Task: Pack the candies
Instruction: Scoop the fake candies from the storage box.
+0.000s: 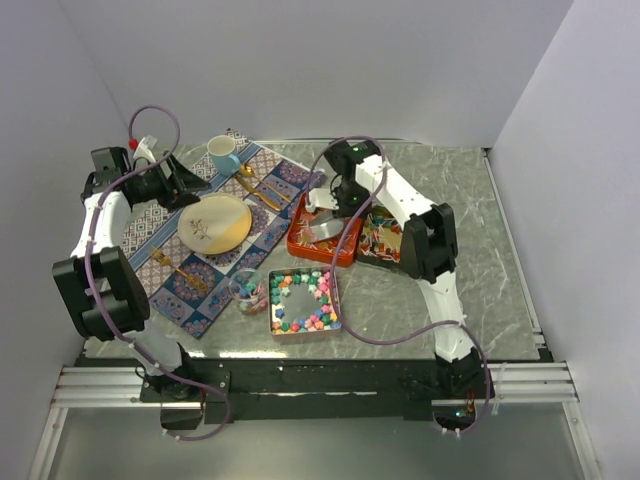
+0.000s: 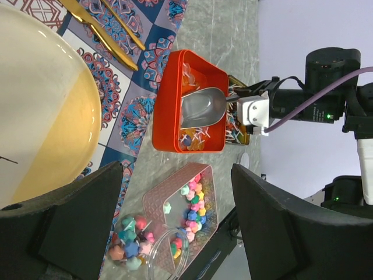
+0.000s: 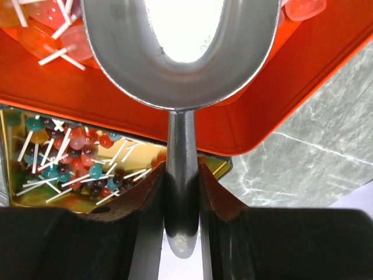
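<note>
We see a smooth metal scoop [image 3: 180, 35], shiny like a mirror. The red tin [image 2: 166, 87] looks smooth and glossy. The table [image 1: 420, 300] looks like smooth grey stone with pale veins. The placemat [image 1: 195, 295] looks like soft, matt cloth. The plate [image 1: 215, 222] shines a little, and the gold cutlery [image 2: 116, 51] gleams. The star candies [image 1: 310, 322] look dull and bumpy in their shiny metal tin [image 1: 293, 290].

Bright even light, soft shadows, white glare inside the scoop [image 3: 183, 29] bowl

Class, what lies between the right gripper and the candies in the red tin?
A silver metal scoop: handle in the shut right gripper, bowl above the candies. Right wrist view.
</note>
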### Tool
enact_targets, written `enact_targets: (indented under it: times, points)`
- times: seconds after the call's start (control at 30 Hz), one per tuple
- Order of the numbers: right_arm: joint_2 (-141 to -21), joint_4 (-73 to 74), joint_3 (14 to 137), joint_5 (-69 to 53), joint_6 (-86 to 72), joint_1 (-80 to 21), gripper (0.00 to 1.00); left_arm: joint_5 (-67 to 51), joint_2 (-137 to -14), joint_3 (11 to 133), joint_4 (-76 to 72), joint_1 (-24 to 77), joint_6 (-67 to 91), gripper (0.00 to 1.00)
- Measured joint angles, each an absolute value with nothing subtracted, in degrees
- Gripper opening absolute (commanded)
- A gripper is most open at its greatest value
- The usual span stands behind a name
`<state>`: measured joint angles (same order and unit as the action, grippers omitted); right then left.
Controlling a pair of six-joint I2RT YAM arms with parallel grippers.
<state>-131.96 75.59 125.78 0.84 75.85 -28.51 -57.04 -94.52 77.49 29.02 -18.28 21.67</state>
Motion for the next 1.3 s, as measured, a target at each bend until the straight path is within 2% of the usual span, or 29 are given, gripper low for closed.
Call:
enact_targets:
  times: [0.23, 0.43, 0.63, 0.83, 1.13, 1.3]
  points:
    - [-134.9, 76.7, 129.0, -0.7, 74.7, -29.4, 0.00, -56.1, -94.4, 77.0, 30.7, -18.3, 20.1, 0.81]
    - [-132.7, 73.0, 122.3, -3.8, 74.8, -29.4, 0.00, -55.3, -94.3, 76.9, 32.4, -18.3, 18.5, 0.81]
    - [-132.2, 71.9, 121.4, -7.5, 73.1, -28.2, 0.00, -54.7, -94.5, 76.9, 33.0, -17.9, 17.4, 0.81]
    - [-130.3, 69.0, 118.3, -16.1, 72.7, -25.1, 0.00, -53.9, -95.5, 77.5, 34.2, -16.4, 16.0, 0.81]
    - [-121.4, 54.0, 102.2, -24.6, 69.1, -22.6, 0.00, -53.6, -97.1, 79.2, 36.7, -15.8, 13.4, 0.80]
    - [-118.9, 47.7, 97.2, -27.4, 65.8, -22.5, 0.00, -52.9, -97.3, 79.8, 37.5, -15.8, 12.4, 0.80]
